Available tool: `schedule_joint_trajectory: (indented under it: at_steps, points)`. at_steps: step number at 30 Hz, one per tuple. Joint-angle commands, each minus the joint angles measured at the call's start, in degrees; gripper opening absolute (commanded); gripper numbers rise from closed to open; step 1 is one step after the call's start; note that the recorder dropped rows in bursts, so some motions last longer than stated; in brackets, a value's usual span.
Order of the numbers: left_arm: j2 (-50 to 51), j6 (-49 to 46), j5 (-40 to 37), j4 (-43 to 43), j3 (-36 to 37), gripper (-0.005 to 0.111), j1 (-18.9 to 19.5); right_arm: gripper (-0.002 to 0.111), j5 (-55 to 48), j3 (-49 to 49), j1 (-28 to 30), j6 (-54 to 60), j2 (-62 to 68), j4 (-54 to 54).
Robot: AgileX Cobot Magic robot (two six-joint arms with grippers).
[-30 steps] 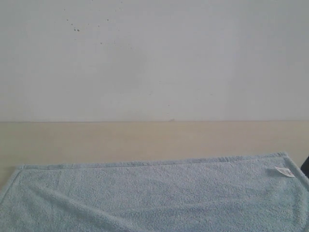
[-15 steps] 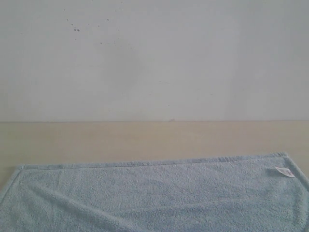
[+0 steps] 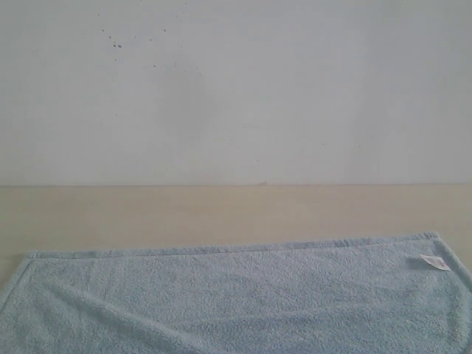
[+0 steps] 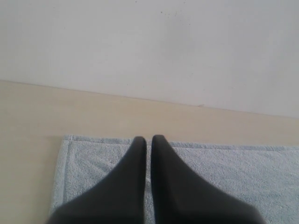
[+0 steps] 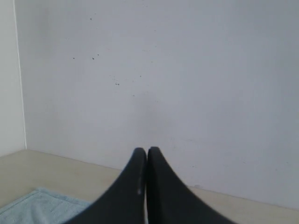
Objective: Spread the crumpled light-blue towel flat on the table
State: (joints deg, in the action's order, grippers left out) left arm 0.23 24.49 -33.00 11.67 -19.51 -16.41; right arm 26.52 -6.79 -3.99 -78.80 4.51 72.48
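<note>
The light-blue towel (image 3: 236,295) lies spread on the beige table (image 3: 221,210), its hemmed far edge nearly straight and both far corners in view. A small white care tag (image 3: 435,262) sits near its far right corner. Neither gripper shows in the exterior view. In the left wrist view my left gripper (image 4: 149,140) is shut with nothing in it, raised over the towel (image 4: 233,177) near its far left corner. My right gripper (image 5: 146,152) is also shut and empty, held above the table (image 5: 56,170) with a towel corner (image 5: 37,205) beside it.
A white wall (image 3: 236,88) with dark specks stands along the table's far edge. A strip of bare table runs between the towel and the wall. The towel's near part runs out of the exterior view.
A dark shape, apparently the right arm, at the right edge of the exterior view a second ago has left the frame. The towel has barely shifted.
</note>
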Motion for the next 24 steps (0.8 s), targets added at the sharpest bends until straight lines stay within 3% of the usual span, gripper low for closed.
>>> schedule_joint_trajectory:
  at_steps: [1,9,15,19,24]
  points:
    - [-0.23,0.31,-0.03,0.06,0.1,0.004,-0.13,0.0,1.98,0.11,-0.05,-0.36,-0.4,-1.64]
    - [-0.23,0.31,-0.03,0.06,0.1,0.004,-0.13,0.0,8.02,1.61,-0.05,15.13,-0.4,-16.66]
    - [-0.23,0.31,-0.03,0.06,0.1,0.004,-0.13,0.0,8.23,1.61,-0.05,40.26,-0.4,-42.5]
    - [-0.23,0.31,-0.03,0.06,0.1,0.004,-0.13,0.0,-1.88,1.51,-0.05,52.22,-0.4,-52.58]
    - [-0.23,0.31,-0.03,0.06,0.1,0.004,-0.13,0.0,-16.53,1.51,-0.05,60.17,-0.4,-57.72]
